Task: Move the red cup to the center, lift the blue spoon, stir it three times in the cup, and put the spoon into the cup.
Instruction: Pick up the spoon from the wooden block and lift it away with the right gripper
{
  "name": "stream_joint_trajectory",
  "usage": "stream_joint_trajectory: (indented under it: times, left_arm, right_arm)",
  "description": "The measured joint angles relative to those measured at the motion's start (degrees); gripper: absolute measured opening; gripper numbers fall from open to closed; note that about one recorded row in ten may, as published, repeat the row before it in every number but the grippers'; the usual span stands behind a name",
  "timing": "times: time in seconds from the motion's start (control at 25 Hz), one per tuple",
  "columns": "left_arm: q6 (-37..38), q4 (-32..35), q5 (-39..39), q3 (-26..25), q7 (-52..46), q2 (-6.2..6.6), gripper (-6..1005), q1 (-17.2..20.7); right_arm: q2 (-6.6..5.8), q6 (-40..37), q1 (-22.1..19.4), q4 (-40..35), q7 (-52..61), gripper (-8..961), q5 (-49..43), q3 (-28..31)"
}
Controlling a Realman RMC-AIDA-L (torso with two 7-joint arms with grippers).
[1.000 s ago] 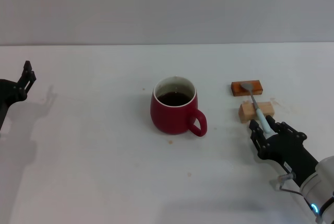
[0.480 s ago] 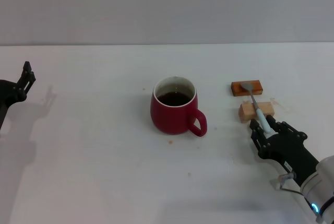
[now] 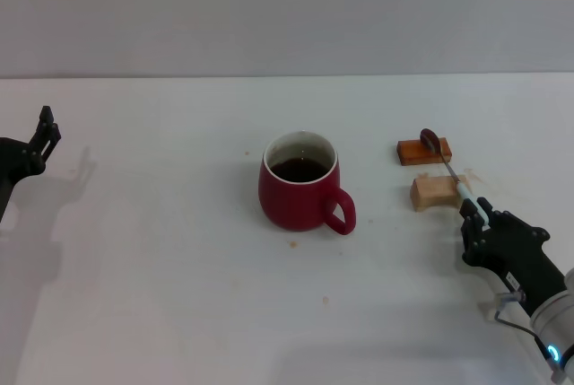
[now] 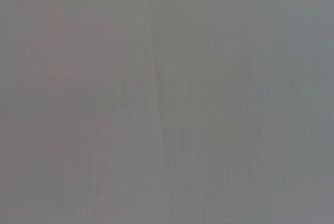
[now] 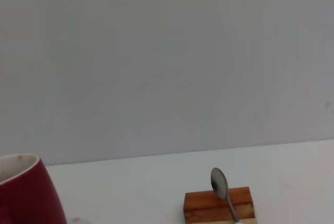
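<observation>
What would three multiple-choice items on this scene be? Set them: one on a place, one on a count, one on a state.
1. Where is the red cup?
A. mid-table
B. on a block
C. in the left claw

2. How many wooden blocks lie near the blue spoon?
A. one
B. two
C. four

3. What state is the spoon in?
A. inside the cup
B. flat on the table
C. held by its handle

Key: 1 A, it stands on bare table; 2 B, an orange-brown block and a tan block; 3 C, the right claw grips it, bowl raised.
</observation>
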Motion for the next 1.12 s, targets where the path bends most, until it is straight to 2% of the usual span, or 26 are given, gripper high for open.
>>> stream_joint_trajectory:
  times: [0.36,0.48,0.64,0.72,0.76,0.8,0.92,0.96,1.0,1.12]
  left_arm:
    - [-0.04,0.10,0.07,-0.16,0.00,0.08,852,-0.32]
    - [-0.20,0.15,0.08,-0.17,0.00,0.09,852,-0.35]
    - [-0.67,0.51,0.07,-0.28,0.00,0.09,852,-0.50]
    - [-0.70,0.51,0.06,-0.28,0.00,0.09,852,-0.51]
    - [-0.74,0.53,0.03,-0.28,0.00,0.08,852,-0.51]
    - [-0.74,0.53,0.03,-0.28,0.00,0.08,852,-0.51]
    - [-0.79,0.54,-0.10,-0.28,0.00,0.08,852,-0.51]
    - [-0.82,0.54,-0.16,-0.27,0.00,0.08,852,-0.52]
    - [-0.89,0.54,-0.23,-0.27,0.00,0.09,852,-0.54]
    - [-1.08,0.59,-0.31,-0.26,0.00,0.08,852,-0.59]
  right_arm:
    - [-0.09,-0.43,0.07,0.32,-0.55,124,-0.36,-0.31]
    - [-0.14,-1.55,-0.08,0.94,-0.60,124,-0.43,-0.92]
    - [-0.95,-3.30,-0.97,4.35,-1.30,123,-0.47,-1.61]
    - [-1.83,-2.76,-1.48,7.35,-3.33,123,-0.48,-1.37]
    - [-3.21,-1.15,-2.11,11.32,-5.92,123,-0.48,-1.08]
    - [-3.21,-1.15,-2.11,11.32,-5.92,123,-0.48,-1.08]
    - [-6.54,2.62,-3.14,19.39,-9.92,124,-0.46,-0.27]
    - [-8.55,5.61,-4.52,25.23,-13.70,124,-0.43,1.44]
    - [-8.55,5.61,-4.52,25.23,-13.70,124,-0.43,1.44]
    - [-10.24,13.44,-7.40,34.55,-22.28,124,-0.44,6.66]
